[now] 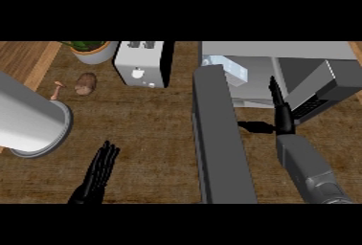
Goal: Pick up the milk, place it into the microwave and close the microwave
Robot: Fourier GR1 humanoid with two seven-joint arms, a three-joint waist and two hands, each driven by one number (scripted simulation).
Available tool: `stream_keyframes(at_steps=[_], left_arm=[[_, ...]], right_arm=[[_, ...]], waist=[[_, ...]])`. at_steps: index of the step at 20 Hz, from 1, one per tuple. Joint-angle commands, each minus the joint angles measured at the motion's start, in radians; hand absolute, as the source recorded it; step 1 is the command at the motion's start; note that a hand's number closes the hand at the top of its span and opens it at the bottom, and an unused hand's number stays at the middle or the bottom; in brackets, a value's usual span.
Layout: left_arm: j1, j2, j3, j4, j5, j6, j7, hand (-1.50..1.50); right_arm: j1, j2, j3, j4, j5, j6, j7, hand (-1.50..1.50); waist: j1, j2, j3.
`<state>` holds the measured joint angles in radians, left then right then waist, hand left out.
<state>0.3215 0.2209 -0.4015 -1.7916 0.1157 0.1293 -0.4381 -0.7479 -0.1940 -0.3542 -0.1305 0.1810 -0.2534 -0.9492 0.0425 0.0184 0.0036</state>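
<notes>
The microwave [283, 50] stands at the back right, its grey door [219, 143] swung wide open and reaching toward the counter's front edge. Inside its cavity lies the milk [232, 74], a white and pale blue carton, partly hidden by the door's top. My right hand [281, 112] is open in front of the opening, to the right of the door, with straight fingers pointing at the back and the thumb sticking out left. It is apart from the milk and holds nothing. My left hand [99, 172] rests open at the lower left.
A white toaster [141, 62] stands at the back centre, with a potted plant [93, 50] to its left. A brown potato [86, 83] lies nearby, next to a small pinkish item [58, 89]. A large grey cylinder [28, 122] fills the left edge.
</notes>
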Motion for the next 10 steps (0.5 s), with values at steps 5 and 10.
stream_keyframes(at_steps=[5,10], left_arm=[[-0.049,-0.055,-0.027,0.076,-0.061,0.030,-0.015,-1.50],[-0.017,-0.040,-0.037,0.000,0.006,-0.024,0.034,-1.50]], right_arm=[[0.140,0.026,0.002,-0.027,-0.026,0.182,-0.123,-1.50],[0.203,0.035,-0.028,-0.065,-0.083,0.339,-0.161,-1.50]], waist=[[-0.028,-0.012,-0.002],[-0.037,-0.018,-0.003]])
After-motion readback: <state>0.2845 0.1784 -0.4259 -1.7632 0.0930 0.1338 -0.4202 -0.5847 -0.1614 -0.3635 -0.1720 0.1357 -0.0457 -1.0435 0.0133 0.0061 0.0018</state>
